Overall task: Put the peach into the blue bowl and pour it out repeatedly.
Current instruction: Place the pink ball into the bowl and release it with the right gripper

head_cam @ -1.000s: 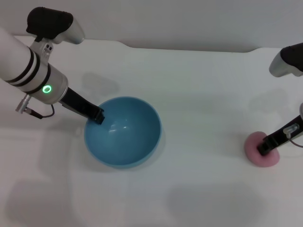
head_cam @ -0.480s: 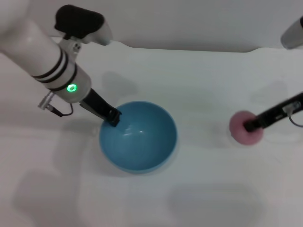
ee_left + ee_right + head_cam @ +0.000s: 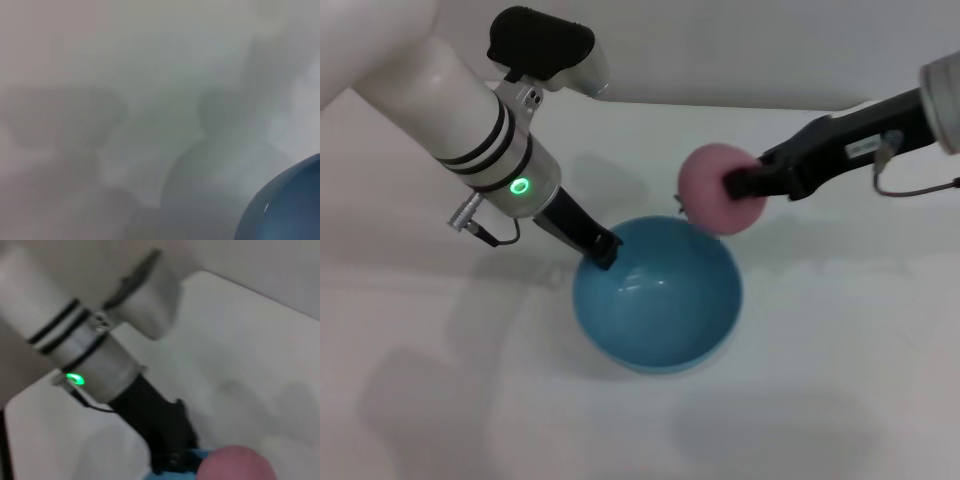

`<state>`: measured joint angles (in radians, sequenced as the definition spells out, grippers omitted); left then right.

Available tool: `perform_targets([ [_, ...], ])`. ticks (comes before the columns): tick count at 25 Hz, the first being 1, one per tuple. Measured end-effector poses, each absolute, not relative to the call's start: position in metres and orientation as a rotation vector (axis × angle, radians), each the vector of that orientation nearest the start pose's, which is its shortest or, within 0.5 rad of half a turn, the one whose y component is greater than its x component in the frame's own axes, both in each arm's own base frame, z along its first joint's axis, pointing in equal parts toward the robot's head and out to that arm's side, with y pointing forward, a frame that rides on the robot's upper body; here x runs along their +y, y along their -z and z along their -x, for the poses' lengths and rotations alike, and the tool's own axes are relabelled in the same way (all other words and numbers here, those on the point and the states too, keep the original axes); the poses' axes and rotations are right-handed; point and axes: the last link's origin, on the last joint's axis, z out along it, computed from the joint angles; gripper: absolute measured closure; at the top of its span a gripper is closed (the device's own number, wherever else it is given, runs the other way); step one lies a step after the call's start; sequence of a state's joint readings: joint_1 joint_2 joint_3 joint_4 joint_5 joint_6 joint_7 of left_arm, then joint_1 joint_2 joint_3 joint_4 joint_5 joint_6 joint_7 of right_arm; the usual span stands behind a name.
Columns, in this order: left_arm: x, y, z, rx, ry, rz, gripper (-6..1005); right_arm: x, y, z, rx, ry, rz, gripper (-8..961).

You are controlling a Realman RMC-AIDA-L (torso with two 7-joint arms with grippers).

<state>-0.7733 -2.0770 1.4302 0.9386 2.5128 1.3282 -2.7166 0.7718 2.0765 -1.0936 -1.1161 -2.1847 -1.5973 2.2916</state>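
Peach (image 3: 717, 202) now above blue bowl (image 3: 658, 300) rim, clamped in right tool (image 3: 732, 186); left tool (image 3: 604, 250) pinching rim.

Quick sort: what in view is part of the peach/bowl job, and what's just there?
In the job:
- peach, held by the right gripper above the bowl's far rim
- blue bowl, its rim gripped by the left gripper

Just there:
- white table; nothing else lies on it

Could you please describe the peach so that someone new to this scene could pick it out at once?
Start at the blue bowl on the white table; the left claw grips its rim. By the bowl's far right edge, the right claw holds the peach. It is the only pink thing: a small matte ball.
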Motion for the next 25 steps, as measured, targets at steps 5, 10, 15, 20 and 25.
perform_targets([
  [5,0.382,0.054,0.178,-1.171,-0.417,2.554,1001,0.373,0.023,-0.122,0.819,-0.032,2.966,900],
  [10,0.384,0.054,0.172,-1.142,-0.404,2.566,1002,0.367,0.045,-0.128,0.792,0.071,2.988,899],
  [15,0.384,0.055,0.166,-1.123,-0.373,2.603,1001,0.361,0.056,-0.129,0.768,0.136,3.011,853],
  [20,0.385,0.054,0.168,-1.119,-0.368,2.598,1001,0.362,0.054,-0.129,0.775,0.127,3.006,786],
  [25,0.385,0.054,0.171,-1.117,-0.364,2.593,1001,0.362,0.052,-0.129,0.806,0.116,2.996,632],
])
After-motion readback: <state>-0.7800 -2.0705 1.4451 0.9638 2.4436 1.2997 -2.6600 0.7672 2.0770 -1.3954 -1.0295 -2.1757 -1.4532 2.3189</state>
